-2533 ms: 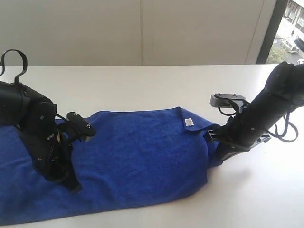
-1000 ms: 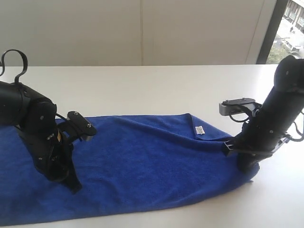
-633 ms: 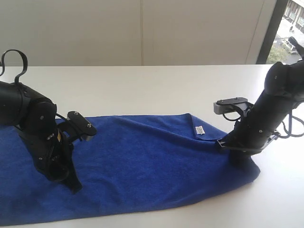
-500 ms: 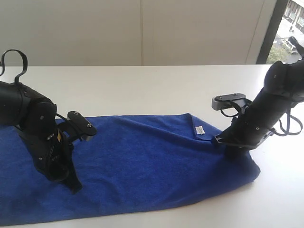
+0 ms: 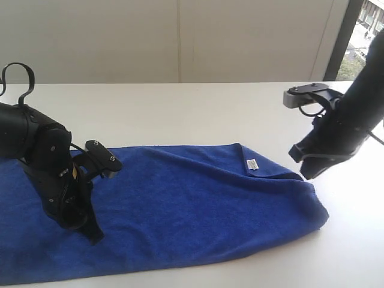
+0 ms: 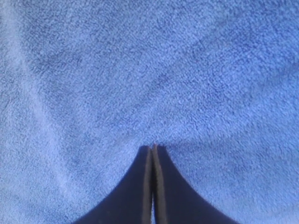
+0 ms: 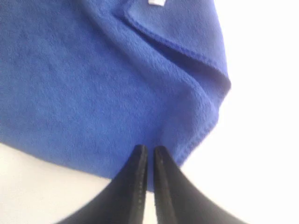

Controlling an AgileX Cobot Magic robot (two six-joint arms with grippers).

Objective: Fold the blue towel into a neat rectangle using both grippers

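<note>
The left gripper [image 6: 153, 146], its fingers pressed together, rests its tip on the blue towel [image 5: 180, 204], probably to pin it. The right gripper [image 7: 148, 150], seemingly barely parted and empty, hangs above the towel's doubled end on the desk [image 5: 180, 108].

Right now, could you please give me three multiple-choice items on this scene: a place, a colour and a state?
1. Where is the white tag? A. near the right end of the towel in the exterior view; B. at its left end; C. in its middle.
2. What colour is the towel? A. red; B. blue; C. green.
3. How do the jaws of the left tool stand? A. wide apart; B. shut together; C. clamped on the tag.
Answers: 1 A, the tag sits on the turned corner by that end; 2 B, both wrist views show blue pile; 3 B, the left wrist view shows them pressed together.
</note>
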